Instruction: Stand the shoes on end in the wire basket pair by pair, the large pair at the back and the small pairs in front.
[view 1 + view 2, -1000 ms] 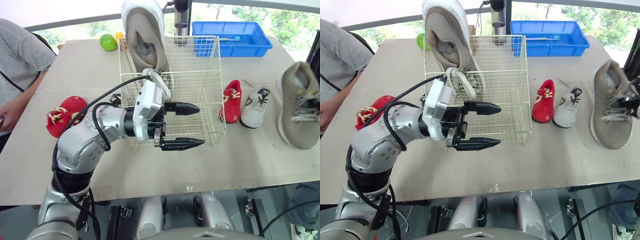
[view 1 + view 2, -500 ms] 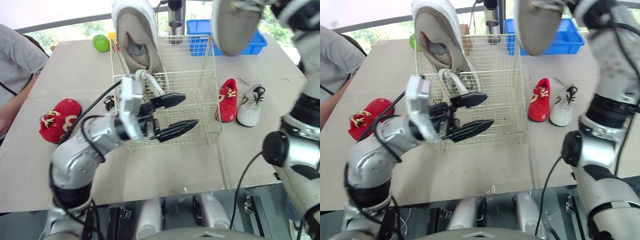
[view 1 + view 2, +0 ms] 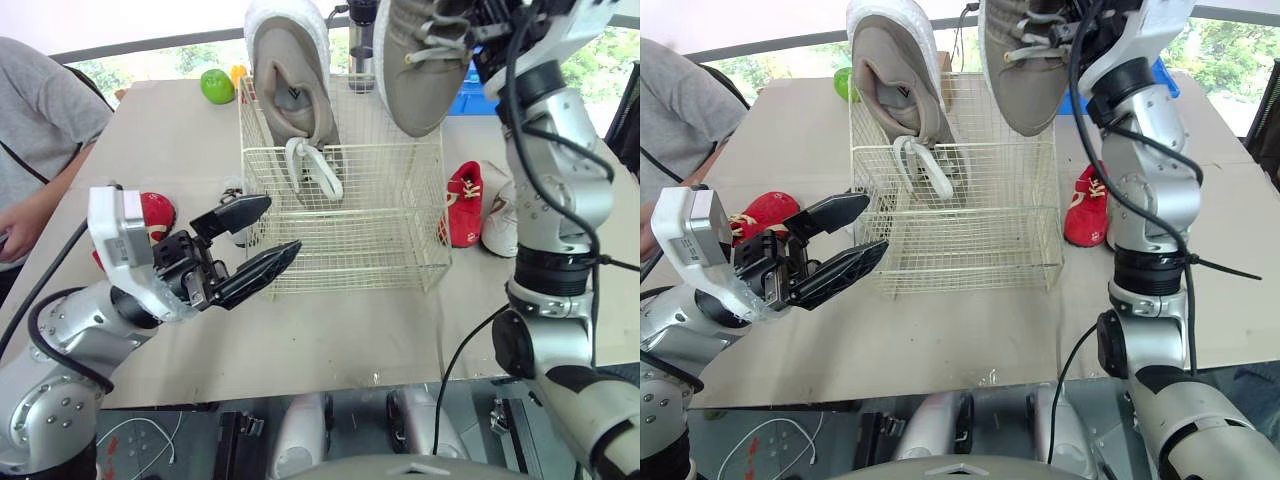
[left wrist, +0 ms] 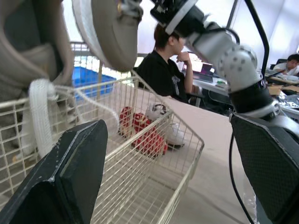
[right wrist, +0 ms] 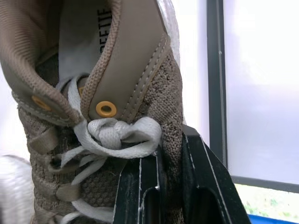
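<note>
The wire basket [image 3: 370, 240] stands mid-table. One large tan shoe [image 3: 290, 70] stands on end at its back left, laces hanging inside. My right gripper [image 3: 492, 28] is shut on the side of the second large tan shoe [image 3: 415, 60], which hangs toe-down over the basket's back right; the fingers [image 5: 140, 186] pinch the upper beside the laces. My left gripper [image 3: 283, 222] is open and empty, just off the basket's front left corner. A small red shoe [image 3: 463, 205] and a white shoe [image 3: 498, 225] lie right of the basket. Another red shoe [image 3: 152, 208] lies left, partly behind my left arm.
A person in a grey shirt [image 3: 40, 150] sits at the table's left edge. A green apple [image 3: 216, 85] lies at the back left. A blue bin [image 3: 465, 98] sits behind the basket, mostly hidden by the held shoe. Bare tabletop [image 3: 340, 340] runs along the front.
My right arm has brought the second large shoe up over the basket's back right. My left gripper has drawn back from the basket's front toward the left, still open.
</note>
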